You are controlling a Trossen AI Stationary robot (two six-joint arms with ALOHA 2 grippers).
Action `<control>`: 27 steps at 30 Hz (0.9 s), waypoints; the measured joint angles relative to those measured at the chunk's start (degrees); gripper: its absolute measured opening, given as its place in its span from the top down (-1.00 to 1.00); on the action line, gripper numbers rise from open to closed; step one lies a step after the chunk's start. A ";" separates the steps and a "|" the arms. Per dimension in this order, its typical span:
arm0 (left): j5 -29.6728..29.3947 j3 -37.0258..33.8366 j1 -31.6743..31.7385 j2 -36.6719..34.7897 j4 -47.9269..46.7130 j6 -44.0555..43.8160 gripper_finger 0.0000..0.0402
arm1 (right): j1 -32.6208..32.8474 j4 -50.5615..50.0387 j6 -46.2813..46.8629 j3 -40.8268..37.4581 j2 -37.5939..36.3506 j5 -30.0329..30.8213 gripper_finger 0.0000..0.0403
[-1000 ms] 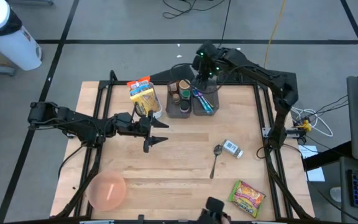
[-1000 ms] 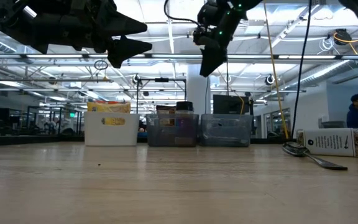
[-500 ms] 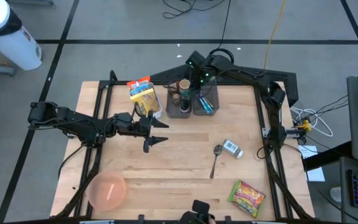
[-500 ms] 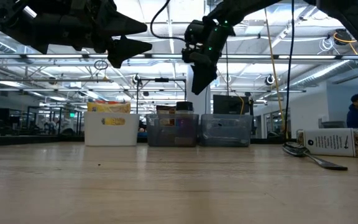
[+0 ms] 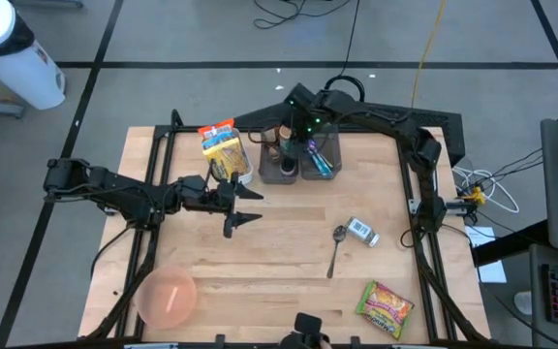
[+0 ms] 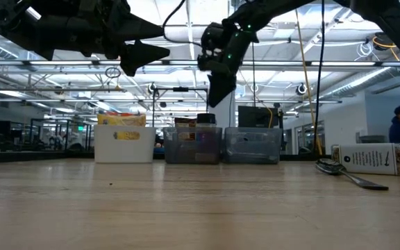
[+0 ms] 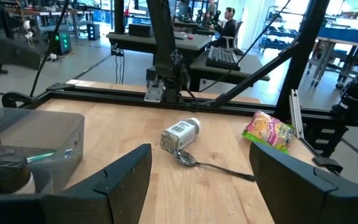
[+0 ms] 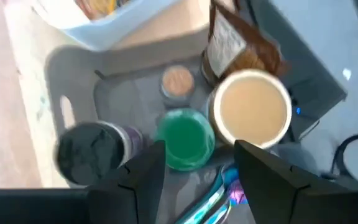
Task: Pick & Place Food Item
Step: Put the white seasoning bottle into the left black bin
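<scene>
The right gripper [image 5: 294,136], jaws parted and empty, has swung left to hover over the grey bin [image 5: 281,171] of food jars on the worktop [image 5: 289,252], apparently nearing a pick; left gripper [image 5: 245,206] open, idle.

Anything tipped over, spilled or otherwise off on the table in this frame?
One thing: the small jar lies on its side by the spoon, right of the table's middle, rather than standing. No spill shows around it. The bins at the back look orderly.
</scene>
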 joint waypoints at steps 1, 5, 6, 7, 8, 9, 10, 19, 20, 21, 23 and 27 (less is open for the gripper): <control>0.00 0.00 0.00 0.00 -0.11 -0.06 -0.36 | 0.08 0.61 -0.02 -0.06 -0.53 0.22 0.08; 0.00 0.00 -0.02 0.00 -0.32 -0.61 -0.36 | -0.02 2.29 0.83 -0.07 -4.35 -0.02 0.09; -0.02 0.00 -0.02 0.00 -0.40 -0.97 -0.36 | 0.12 1.97 1.12 -0.07 -5.43 0.01 0.09; 0.00 0.00 -0.02 0.00 -0.65 -1.28 -0.36 | 0.31 1.64 1.40 -0.07 -6.41 0.15 0.09; 0.00 0.00 -0.02 0.00 -0.99 -1.47 -0.36 | 0.66 1.21 1.44 -0.28 -7.66 0.10 0.08; -0.01 0.00 -0.01 0.00 -1.31 -1.46 -0.36 | 1.11 1.08 1.61 -1.21 -9.27 -0.01 0.08; -0.02 0.00 0.00 0.00 -1.57 -1.46 -0.36 | 1.69 0.87 1.75 -2.41 -11.02 -0.20 0.08; -0.02 0.00 0.00 0.00 -1.80 -1.02 -0.36 | 9.01 15.14 9.97 -30.59 -34.47 0.01 0.11; -0.02 0.00 0.00 0.00 -1.80 -0.88 -0.36 | 10.09 17.76 11.75 -34.63 -37.47 -0.01 0.11; -0.02 0.00 -0.02 0.00 -1.80 -0.63 -0.36 | 11.26 20.48 13.57 -38.84 -40.60 -0.05 0.11; -0.02 0.00 -0.01 0.00 -1.79 -0.36 -0.36 | 13.67 25.93 16.69 -46.74 -46.40 0.02 0.11; -0.04 0.00 -0.02 0.00 -1.74 -0.45 -0.36 | 19.55 35.67 21.57 -60.53 -56.30 -0.03 0.11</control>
